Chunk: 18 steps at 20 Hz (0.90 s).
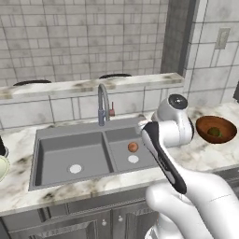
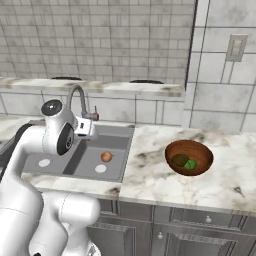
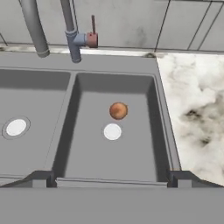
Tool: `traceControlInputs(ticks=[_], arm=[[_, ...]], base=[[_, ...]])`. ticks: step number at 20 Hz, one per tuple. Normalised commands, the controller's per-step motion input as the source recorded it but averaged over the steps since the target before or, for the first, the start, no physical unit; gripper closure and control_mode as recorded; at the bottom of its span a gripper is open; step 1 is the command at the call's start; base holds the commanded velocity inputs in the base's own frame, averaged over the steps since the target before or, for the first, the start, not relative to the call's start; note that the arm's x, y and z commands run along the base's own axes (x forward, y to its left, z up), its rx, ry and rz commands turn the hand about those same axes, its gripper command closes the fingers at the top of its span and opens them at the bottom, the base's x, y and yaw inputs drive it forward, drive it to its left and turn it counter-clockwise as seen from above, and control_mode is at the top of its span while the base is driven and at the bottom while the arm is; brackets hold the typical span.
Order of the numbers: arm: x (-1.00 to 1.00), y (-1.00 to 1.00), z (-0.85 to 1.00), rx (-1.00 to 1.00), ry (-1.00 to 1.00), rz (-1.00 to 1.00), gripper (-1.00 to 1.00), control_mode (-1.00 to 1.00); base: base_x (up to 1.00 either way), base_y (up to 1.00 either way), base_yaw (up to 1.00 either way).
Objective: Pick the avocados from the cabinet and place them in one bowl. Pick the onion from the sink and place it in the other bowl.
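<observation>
The orange-brown onion (image 3: 118,110) lies in the right basin of the grey sink (image 3: 39,100), just behind the round drain; it also appears as the onion (image 1: 133,147) and the onion (image 2: 106,156). My gripper (image 3: 111,180) hangs open above the front rim of that basin, with nothing between its fingers and well clear of the onion. The reddish-brown bowl (image 2: 200,150) stands on the counter to the right of the sink and holds a dark olive avocado (image 2: 180,160) and a bright green avocado (image 2: 190,164). The pale cream bowl (image 1: 2,169) peeks in at the far left. The cabinet is below the counter.
A curved grey faucet (image 1: 102,105) with a red lever (image 3: 92,39) rises behind the divider between the basins. A raised marble ledge (image 1: 88,86) runs along the back. Marble counter (image 2: 150,170) separates sink and bowl. My own arm (image 1: 163,154) stands in front of the right basin.
</observation>
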Motion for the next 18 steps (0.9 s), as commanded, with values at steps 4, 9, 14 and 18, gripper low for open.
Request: traceControlInputs(ticks=[4,9,14,18], arm=[[0.57,-0.33,-0.25,0.05,0.08,0.08,-1.0,-1.0],[0.31,-0.05,-0.28,-0.03,0.19,-0.08,-1.0,-1.0],[0.4,0.05,-0.27,-0.08,0.01,-0.06,-1.0,-1.0],[0.36,0.1,-0.26,0.0,-0.04,-0.09,-1.0,-1.0]], base=[[0.0,0.0,0.0],[0.0,0.0,0.0],[0.0,0.0,0.0],[0.0,0.0,0.0]])
